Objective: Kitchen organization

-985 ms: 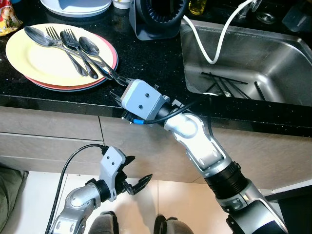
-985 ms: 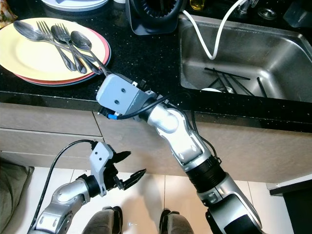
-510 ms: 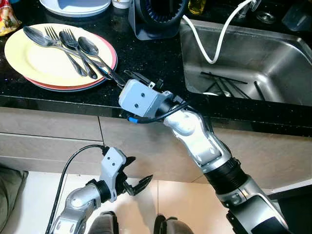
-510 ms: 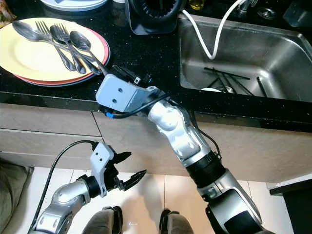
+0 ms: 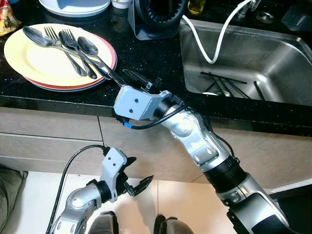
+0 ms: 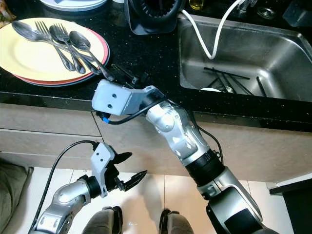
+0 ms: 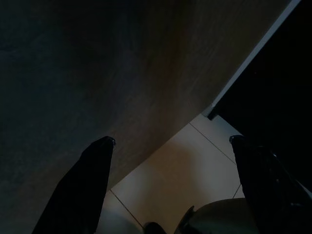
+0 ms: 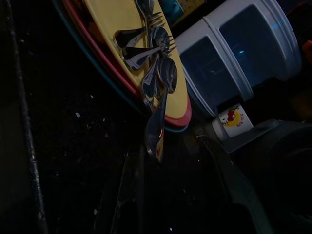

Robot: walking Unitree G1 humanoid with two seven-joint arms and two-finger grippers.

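Right gripper (image 5: pixel 141 80) open just short of the cutlery (image 5: pixel 73 46) on the yellow plate (image 5: pixel 34 61) near the counter's front edge; thin, stiff, slippery steel, so pinch an overhanging handle; left gripper (image 5: pixel 139 181) idle, open.

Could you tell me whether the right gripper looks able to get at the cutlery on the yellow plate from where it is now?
Probably yes: the right gripper sits open on the counter, just short of the cutlery handles overhanging the yellow plate, nothing between.

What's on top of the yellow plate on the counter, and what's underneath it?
On the yellow plate lie two forks and three spoons. Under it sits a red plate, rim showing; below that a bluish rim peeks out. The rest is covered.
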